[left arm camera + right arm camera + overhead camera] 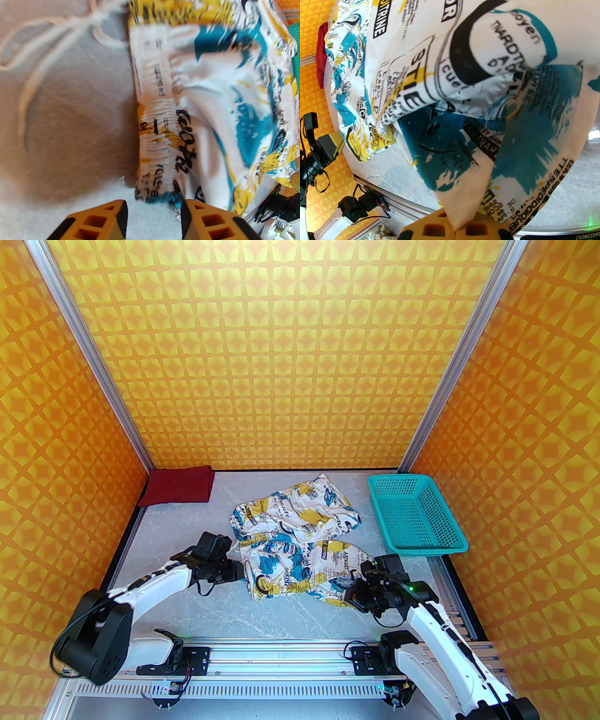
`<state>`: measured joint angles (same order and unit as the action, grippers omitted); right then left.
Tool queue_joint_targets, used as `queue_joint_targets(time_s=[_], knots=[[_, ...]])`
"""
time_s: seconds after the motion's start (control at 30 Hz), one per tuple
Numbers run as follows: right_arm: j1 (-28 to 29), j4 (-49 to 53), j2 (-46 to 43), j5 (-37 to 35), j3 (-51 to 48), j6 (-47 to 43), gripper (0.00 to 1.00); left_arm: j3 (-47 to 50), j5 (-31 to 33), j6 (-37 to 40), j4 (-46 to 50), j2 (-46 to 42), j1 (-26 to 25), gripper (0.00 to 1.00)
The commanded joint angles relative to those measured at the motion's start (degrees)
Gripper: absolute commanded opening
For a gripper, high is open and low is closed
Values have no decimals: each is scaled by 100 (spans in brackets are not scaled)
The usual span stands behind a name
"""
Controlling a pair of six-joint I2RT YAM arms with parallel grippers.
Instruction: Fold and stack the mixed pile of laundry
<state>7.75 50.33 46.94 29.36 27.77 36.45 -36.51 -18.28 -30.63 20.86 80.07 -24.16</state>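
White-shelled arms (159, 580) with black joints (93, 633) and loose cables (202, 590); orange tool fingers (98, 220), seemingly black-padded.

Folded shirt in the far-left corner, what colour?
Dark red shirt, clearest in the top external view.

teal basket (444, 515) (far right), grey table (187, 530)
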Motion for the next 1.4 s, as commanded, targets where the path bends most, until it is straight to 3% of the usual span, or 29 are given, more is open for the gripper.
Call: queue_joint_targets(time_s=[0.0,0.27,0.4,0.43,0.6,0.83,1.0,1.13,1.37], knots=[[16,-196,23,-83,-74,-7,0,-21,-140,-92,-550,277,-135,42],[25,-369,50,-35,-105,57,0,-124,-140,-64,-882,615,-159,38],[12,-435,120,-182,29,28,0,-82,-132,-63,-984,392,-158,2],[16,-455,170,-308,141,5,0,-77,-127,-45,-992,244,-159,0],[10,-860,870,-700,1220,-332,0,-697,72,481,-215,-562,-15,0],[-188,-452,2774,-853,4637,-1260,0,-2967,79,1721,1453,-777,1078,0],[-483,-218,3339,-674,6511,-1386,0,-4421,4,2106,1963,-749,1650,0],[-700,-2,3211,-405,6851,-1430,0,-4907,2,2343,2225,-987,1836,0],[-713,-288,2325,73,6118,-1443,0,-4831,-224,2337,2613,-1445,1845,0]])
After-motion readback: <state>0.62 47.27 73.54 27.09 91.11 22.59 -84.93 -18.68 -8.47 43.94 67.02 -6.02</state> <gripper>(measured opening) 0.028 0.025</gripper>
